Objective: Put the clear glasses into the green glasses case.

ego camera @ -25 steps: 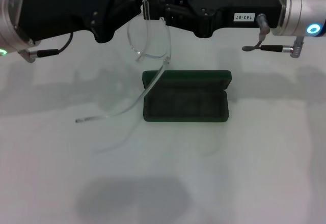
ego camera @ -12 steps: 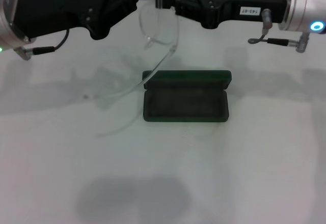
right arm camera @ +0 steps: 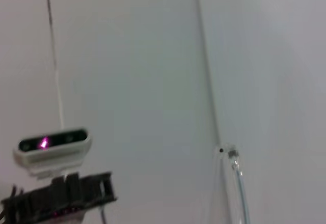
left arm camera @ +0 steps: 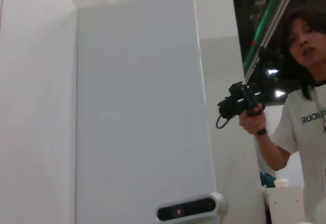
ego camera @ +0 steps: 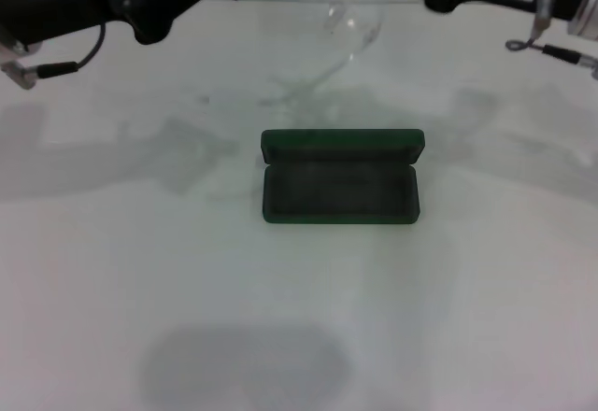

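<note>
Both arms have moved level, carrying the clear glasses (ego camera: 353, 21) farther beyond the open green glasses case (ego camera: 340, 179); fingers' state can't be told, cropped.

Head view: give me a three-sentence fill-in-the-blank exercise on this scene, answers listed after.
1. The green glasses case lies on the white table with its lid ____.
2. The lining inside the case holds ____.
3. The clear glasses are ____ the table, beyond the case, at the picture's top edge between the two arms.

Answers: open; nothing; above

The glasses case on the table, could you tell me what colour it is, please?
The glasses case is dark green, with darker grey-green lining. It shows best in the head view.
</note>
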### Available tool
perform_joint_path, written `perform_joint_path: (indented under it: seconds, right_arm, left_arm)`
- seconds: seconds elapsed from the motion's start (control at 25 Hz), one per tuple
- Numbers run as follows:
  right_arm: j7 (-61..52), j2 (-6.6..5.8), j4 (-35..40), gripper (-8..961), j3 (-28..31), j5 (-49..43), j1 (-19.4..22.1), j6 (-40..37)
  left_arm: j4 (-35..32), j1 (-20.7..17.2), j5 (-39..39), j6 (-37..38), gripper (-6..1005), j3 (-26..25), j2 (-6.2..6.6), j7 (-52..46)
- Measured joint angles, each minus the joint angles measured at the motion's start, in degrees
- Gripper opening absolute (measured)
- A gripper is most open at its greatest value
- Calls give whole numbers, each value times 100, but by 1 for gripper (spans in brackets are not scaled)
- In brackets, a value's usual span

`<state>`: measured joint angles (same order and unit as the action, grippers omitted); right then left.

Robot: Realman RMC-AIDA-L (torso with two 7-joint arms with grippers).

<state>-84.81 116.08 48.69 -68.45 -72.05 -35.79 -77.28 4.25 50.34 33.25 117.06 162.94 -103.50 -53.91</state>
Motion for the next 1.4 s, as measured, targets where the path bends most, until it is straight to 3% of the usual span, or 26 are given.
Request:
perform_joint_path:
  seconds: [0.32,0.56,1.4]
  right_arm:
    - [416,-16,21,87,63,520,193,199]
    - [398,-30,-58,88,-40,525,99,149]
    - [412,13,-508,87,-1316,536,-715,231]
  left_arm:
    - [-33,-116,6,2,37,-8,131,-21]
    - [-30,-157,50,1,37,-8,146,-15]
    - [33,9,-8,-23,37,1,-49,38]
